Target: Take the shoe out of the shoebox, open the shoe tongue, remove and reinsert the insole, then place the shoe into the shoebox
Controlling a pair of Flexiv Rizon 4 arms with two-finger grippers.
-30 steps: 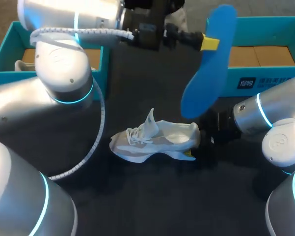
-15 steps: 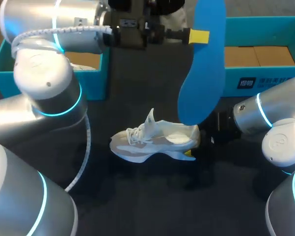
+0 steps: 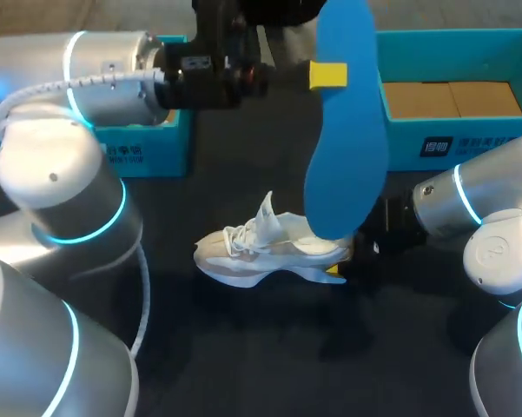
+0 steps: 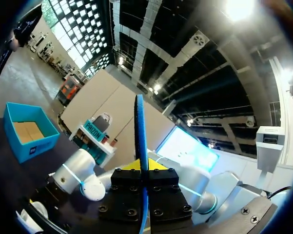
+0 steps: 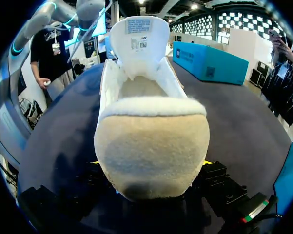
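Blue foam insole (image 3: 343, 156) hangs upright over the black table (image 3: 243, 356), pinched near its upper end by the left gripper (image 3: 328, 75), whose jaws press on it from 2 sides. Its lower end overlaps the heel opening of the white and beige sneaker (image 3: 261, 252) in the head view; whether they touch I cannot tell. From the left wrist, the insole (image 4: 139, 126) shows edge-on, running straight up out of the left gripper (image 4: 142, 170).

The sneaker rests on the middle of the table, toe toward my left, with its white tongue (image 3: 267, 213) pulled up. The right gripper (image 3: 334, 271) is at the heel. In the right wrist view the padded heel of the sneaker (image 5: 148, 141) fills the gap in the right gripper (image 5: 151, 163), a yellow tip against each side, so the jaws clamp it. The tongue (image 5: 139, 36) stands up ahead.

2 boxes sit at the table's far side: the left teal shoebox (image 3: 148, 155) and the right teal shoebox (image 3: 478, 135), lined with brown cardboard.
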